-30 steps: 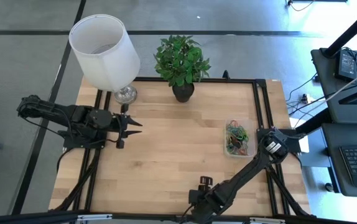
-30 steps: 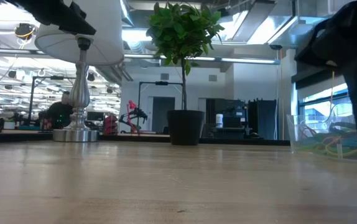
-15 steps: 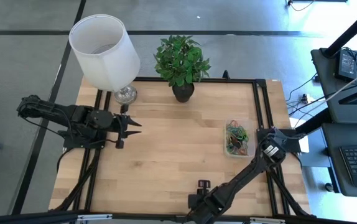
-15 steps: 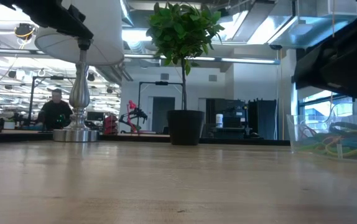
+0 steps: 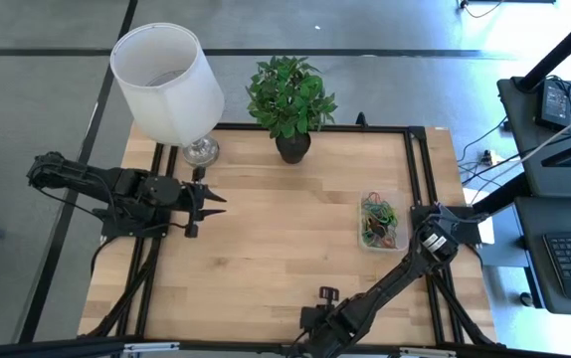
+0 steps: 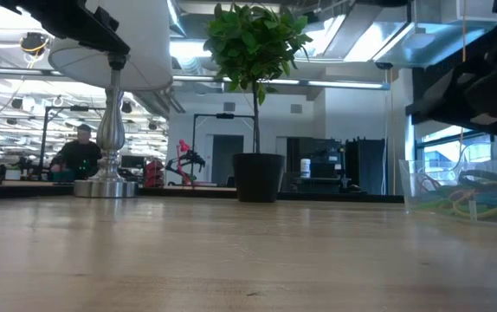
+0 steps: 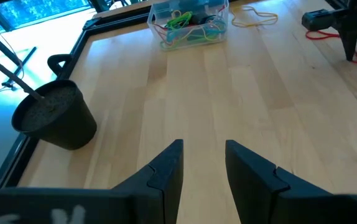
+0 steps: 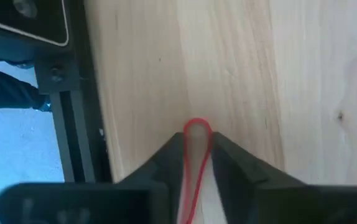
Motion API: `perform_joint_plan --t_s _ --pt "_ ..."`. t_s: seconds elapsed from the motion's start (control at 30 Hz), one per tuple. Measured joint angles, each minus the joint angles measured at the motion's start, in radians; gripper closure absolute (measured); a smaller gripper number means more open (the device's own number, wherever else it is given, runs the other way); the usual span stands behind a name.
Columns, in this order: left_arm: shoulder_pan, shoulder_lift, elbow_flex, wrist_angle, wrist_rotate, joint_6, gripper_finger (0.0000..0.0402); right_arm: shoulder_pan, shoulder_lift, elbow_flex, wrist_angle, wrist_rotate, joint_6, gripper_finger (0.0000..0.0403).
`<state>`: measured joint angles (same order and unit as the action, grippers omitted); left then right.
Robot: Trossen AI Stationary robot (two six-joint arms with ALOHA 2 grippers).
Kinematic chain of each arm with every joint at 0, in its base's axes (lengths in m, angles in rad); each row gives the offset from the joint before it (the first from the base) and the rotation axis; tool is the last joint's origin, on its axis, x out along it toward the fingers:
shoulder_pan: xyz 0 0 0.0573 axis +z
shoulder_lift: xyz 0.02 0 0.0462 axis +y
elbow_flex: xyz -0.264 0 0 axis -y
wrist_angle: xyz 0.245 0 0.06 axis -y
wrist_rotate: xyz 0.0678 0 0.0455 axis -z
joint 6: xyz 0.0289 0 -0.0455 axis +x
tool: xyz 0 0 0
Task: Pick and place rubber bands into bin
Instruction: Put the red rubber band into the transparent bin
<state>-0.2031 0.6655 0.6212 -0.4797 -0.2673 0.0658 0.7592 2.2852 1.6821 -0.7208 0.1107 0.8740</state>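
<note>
Far left of the high view: left gripper (image 5: pixel 214 204) idle over bare wood below the lamp (image 5: pixel 168 82), fingers parted with nothing between them, no different from a second ago.

Upper centre: potted plant (image 5: pixel 288 99) at the table's back edge.

Bottom centre: right gripper (image 5: pixel 325 296) low over the front edge of the table (image 5: pixel 266 249), moved only slightly from a second ago. Jaws far narrower than half a second ago and now closing around a red rubber band (image 8: pixel 194 165), its loop poking out past the fingertips in the right wrist view. Probably a grasp still being made, so finishing the closing on the band looks like the next step.

Right of centre: bin (image 5: pixel 382 222) holding a tangle of coloured bands, well apart from the right gripper. In the left wrist view, a yellow band (image 7: pixel 255 14) loose on the wood just beside the bin.
</note>
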Motion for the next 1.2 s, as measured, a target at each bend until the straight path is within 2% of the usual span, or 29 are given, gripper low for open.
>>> perform_joint_plan --t_s 0.2,0.43,0.57,0.73,0.8,1.03,1.1,1.2 --pt "0.0 0.0 0.0 0.0 0.0 0.0 0.0288 0.0 0.002 0.011 -0.002 -0.006 0.039 0.0392" --pt "0.0 0.0 0.0 0.007 0.0 -0.003 0.0288 0.005 0.022 0.15 -0.132 0.122 0.064 0.0398" --pt "0.0 -0.009 0.0 0.012 0.0 -0.036 0.0288 0.0 0.013 0.206 -0.158 0.152 0.068 0.0399" --pt "-0.02 -0.05 -0.047 0.015 0.004 -0.052 0.0288 -0.001 0.007 0.215 -0.168 0.161 0.113 0.0401" --pt "-0.034 -0.075 -0.096 0.073 0.021 -0.052 0.0288 -0.001 -0.007 0.21 -0.173 0.17 0.121 0.0401" --pt "-0.034 -0.162 -0.344 0.498 0.059 -0.019 0.0298 -0.018 -0.049 0.209 -0.267 0.241 0.142 0.0401" --pt "-0.014 -0.178 -0.39 0.552 0.066 -0.018 0.0312 -0.037 -0.067 0.209 -0.299 0.244 0.138 0.0401" --pt "0.025 -0.211 -0.433 0.563 0.137 -0.027 0.0339 -0.073 -0.103 0.209 -0.339 0.262 0.088 0.0402"
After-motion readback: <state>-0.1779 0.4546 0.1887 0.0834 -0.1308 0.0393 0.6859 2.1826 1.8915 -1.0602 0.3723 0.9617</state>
